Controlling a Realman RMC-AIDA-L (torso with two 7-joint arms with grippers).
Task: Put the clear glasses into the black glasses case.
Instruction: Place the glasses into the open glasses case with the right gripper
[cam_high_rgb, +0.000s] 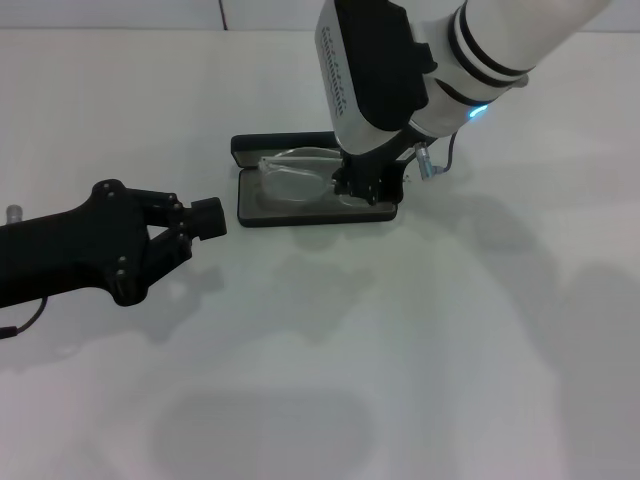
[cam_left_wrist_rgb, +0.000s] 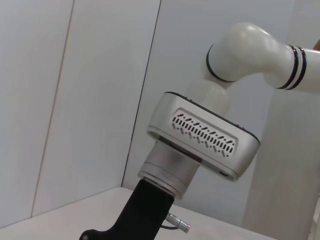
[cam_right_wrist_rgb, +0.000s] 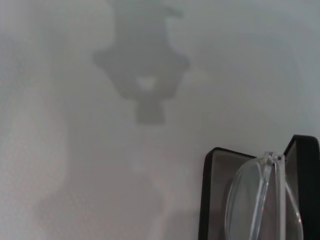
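Note:
The black glasses case lies open in the middle of the white table, lid folded back toward the far side. The clear glasses hang just over its grey-lined tray, reaching from the left end to my right gripper, which holds them low over the case's right end. The right wrist view shows the glasses held just over the case from close up. To the left of the case, my left gripper hovers shut and empty, pointing toward it.
The white table spreads wide in front of and around the case. In the left wrist view the right arm's silver wrist housing stands before a pale panelled wall.

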